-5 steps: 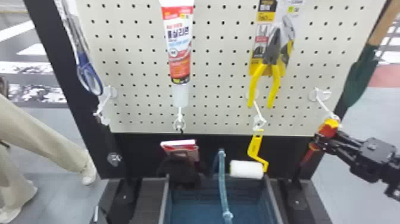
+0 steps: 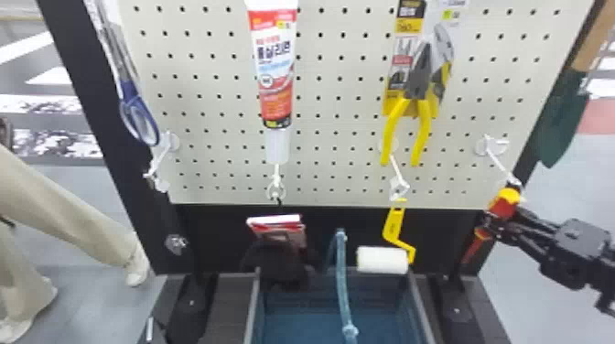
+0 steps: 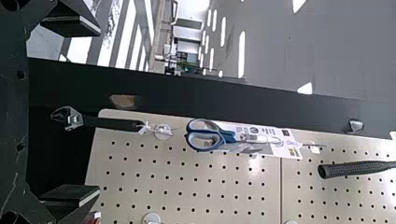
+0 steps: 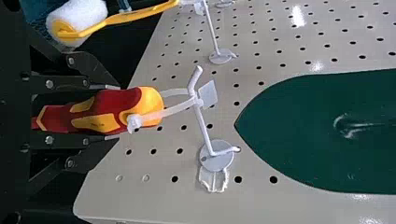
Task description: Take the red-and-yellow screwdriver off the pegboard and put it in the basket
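Note:
At the right of the head view, my right gripper (image 2: 496, 218) is at the red-and-yellow screwdriver (image 2: 505, 201), just below the end of a white pegboard hook (image 2: 498, 163). The right wrist view has the right gripper (image 4: 116, 112) shut on the handle of the screwdriver (image 4: 109, 109), one finger along each side. A clear loop (image 4: 175, 109) from the yellow handle end still hangs around the hook (image 4: 201, 126). The basket (image 2: 252, 306) stands low in front of the board. My left gripper (image 3: 99, 112) is open and holds nothing, facing the board's left side.
On the pegboard hang scissors (image 2: 137, 116), a sealant tube (image 2: 274, 68), yellow-handled pliers (image 2: 423, 123) and a green trowel (image 2: 560, 119). A paint roller (image 2: 382, 260) and a red-and-white package (image 2: 277, 224) hang low behind the basket. A clear bluish tube sticks up out of the basket.

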Controlling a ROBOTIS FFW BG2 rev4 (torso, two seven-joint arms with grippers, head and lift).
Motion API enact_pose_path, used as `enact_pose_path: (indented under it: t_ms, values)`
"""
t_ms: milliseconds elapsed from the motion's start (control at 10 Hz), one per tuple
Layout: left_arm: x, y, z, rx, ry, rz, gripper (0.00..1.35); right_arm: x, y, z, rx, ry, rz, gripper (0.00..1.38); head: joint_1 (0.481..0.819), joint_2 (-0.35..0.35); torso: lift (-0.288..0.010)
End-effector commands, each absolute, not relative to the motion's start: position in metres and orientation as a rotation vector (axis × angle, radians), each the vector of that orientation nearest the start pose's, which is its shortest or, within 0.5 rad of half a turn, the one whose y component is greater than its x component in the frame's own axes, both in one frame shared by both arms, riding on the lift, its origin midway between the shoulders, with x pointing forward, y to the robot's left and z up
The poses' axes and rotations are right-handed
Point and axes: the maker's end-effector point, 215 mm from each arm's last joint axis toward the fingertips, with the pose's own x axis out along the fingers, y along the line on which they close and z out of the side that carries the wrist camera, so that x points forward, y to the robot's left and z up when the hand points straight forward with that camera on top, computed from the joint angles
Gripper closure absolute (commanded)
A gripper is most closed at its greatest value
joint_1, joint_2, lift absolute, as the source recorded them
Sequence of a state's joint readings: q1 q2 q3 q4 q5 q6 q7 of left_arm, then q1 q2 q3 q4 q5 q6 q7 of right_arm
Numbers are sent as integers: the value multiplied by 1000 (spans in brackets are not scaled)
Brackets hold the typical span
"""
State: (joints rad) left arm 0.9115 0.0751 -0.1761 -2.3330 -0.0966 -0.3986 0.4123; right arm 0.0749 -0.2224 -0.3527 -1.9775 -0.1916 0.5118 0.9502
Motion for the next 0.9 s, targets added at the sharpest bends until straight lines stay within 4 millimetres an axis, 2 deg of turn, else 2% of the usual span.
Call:
enact_pose_path:
  t_ms: [0, 300, 600, 800]
  values:
    - [315, 230, -222, -72, -242, 231, 114, 504, -266, -264, 14, 132, 677, 1274, 549, 0, -100]
    - [315, 230, -221, -73, -245, 231, 114, 505, -264, -256, 10, 125, 680, 1274, 549, 0, -100]
    - [316, 230, -221, -73, -247, 230, 114, 492, -248, -226, -20, 94, 705, 1274, 549, 0, -100]
    - [316, 230, -221, -73, -247, 229, 114, 481, -241, -221, -18, 92, 716, 1274, 549, 0, -100]
